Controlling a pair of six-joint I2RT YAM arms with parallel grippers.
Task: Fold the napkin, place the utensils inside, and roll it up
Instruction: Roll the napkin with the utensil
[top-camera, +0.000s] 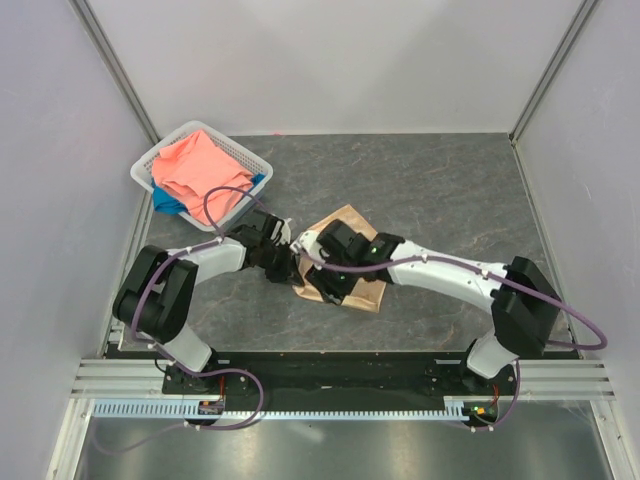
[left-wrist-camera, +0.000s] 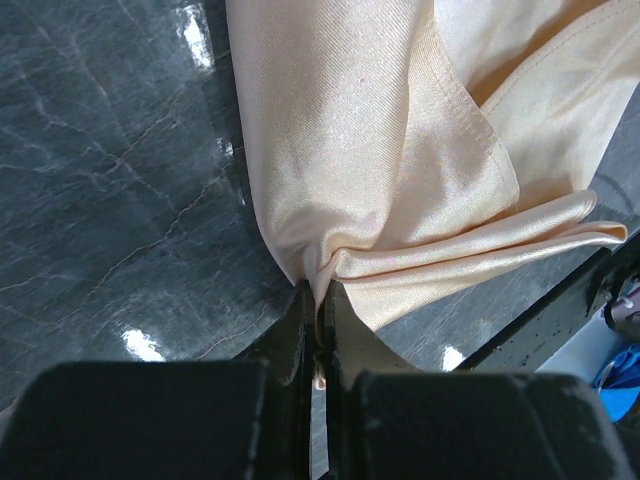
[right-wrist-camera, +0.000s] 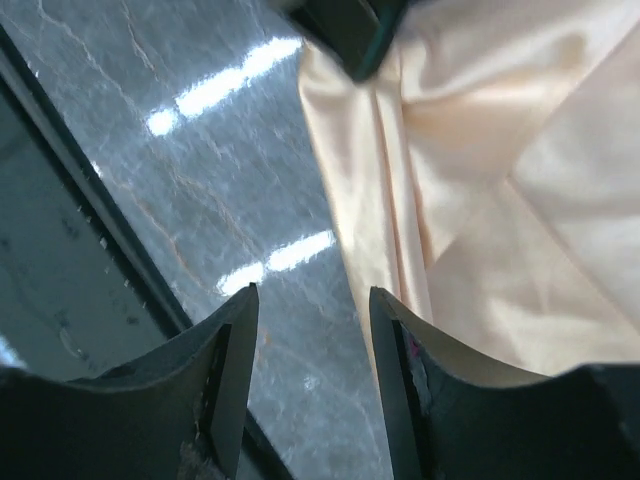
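With left fingers (left-wrist-camera: 298, 325) pinched shut on a bunched corner of the napkin (left-wrist-camera: 370, 150), crumpled at the middle of the counter (top-camera: 450, 190), and right fingers (right-wrist-camera: 235, 370) gaping empty just beside its edge, grip that edge too, then draw the satin over low and evenly.

The napkin (left-wrist-camera: 370, 150) was shiny peach satin cloth, finely woven, with a stitched hem. The surface (left-wrist-camera: 110, 180) was glossy dark veined stone, mirroring the lights. My jaws looked like matt black plastic.
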